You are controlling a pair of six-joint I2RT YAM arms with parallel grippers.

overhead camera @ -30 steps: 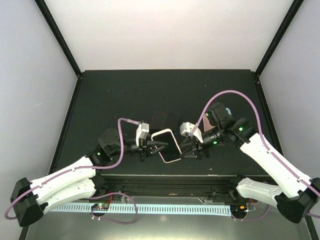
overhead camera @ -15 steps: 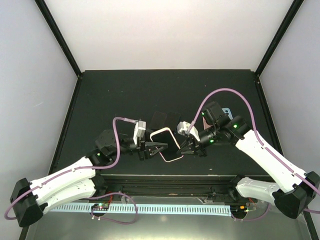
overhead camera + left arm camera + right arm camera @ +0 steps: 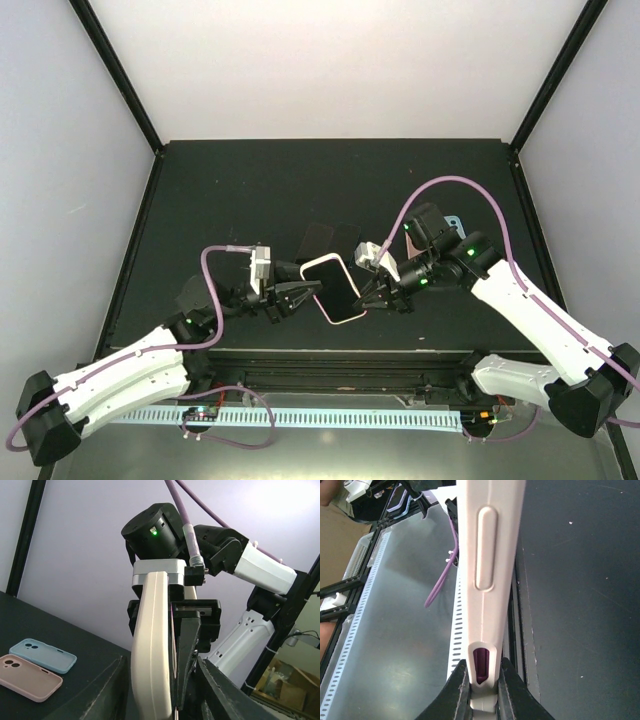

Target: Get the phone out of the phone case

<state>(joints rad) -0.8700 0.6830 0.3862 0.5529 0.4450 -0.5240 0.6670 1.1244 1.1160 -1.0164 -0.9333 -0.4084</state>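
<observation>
Top external: right gripper (image 3: 370, 298) is pinching the pale pink rubber-cased phone (image 3: 335, 287) at three o'clock; left gripper (image 3: 310, 291) is gaping around its nine o'clock end.

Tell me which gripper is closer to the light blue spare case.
Right. The right gripper, clamped on the cased phone, has the light blue case just behind its arm. The left gripper, open, is across the phone, farther off.

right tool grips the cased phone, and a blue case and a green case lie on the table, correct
No green case: it is a pink case, next to the blue case on the table; the left wrist view shows it. The right tool does grip the cased phone.
</observation>
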